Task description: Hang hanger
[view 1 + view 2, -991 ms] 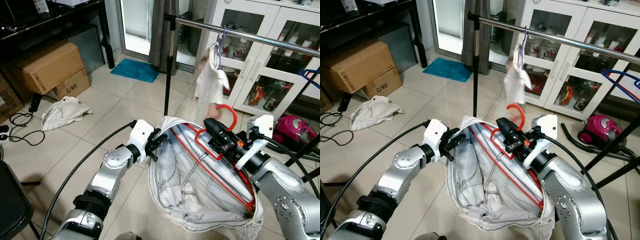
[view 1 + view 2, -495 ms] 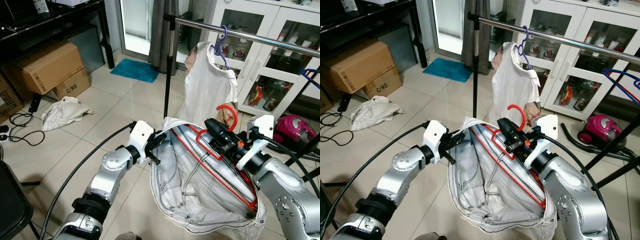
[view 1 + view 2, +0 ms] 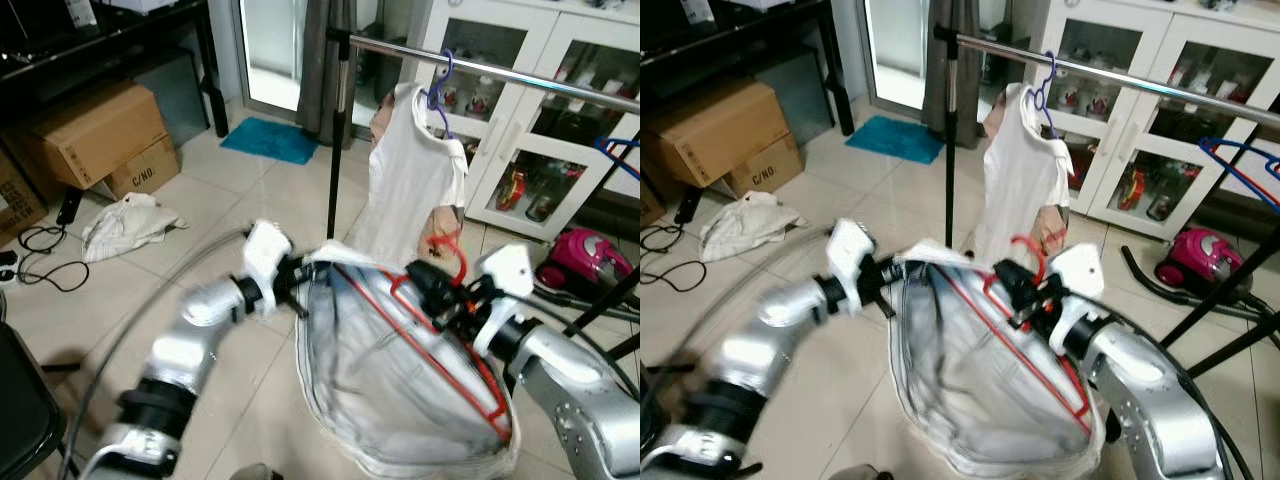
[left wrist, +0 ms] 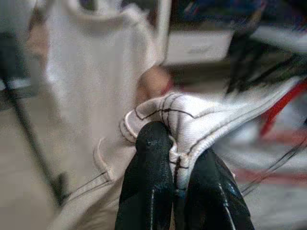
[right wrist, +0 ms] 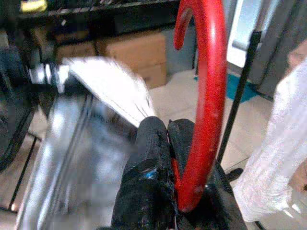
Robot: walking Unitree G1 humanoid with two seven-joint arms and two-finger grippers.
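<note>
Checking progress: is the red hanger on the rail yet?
No. The red hanger is clamped in the right gripper, below the rail.

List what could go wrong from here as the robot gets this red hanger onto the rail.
1. The white shirt already hangs on the rail just beyond the red hanger; the hook could snag it.
2. The left gripper pinches only the jeans waistband edge; a tug might pull it free.
3. The right gripper clamps the hanger near its hook, so the loaded hanger could twist on the way up.
</note>
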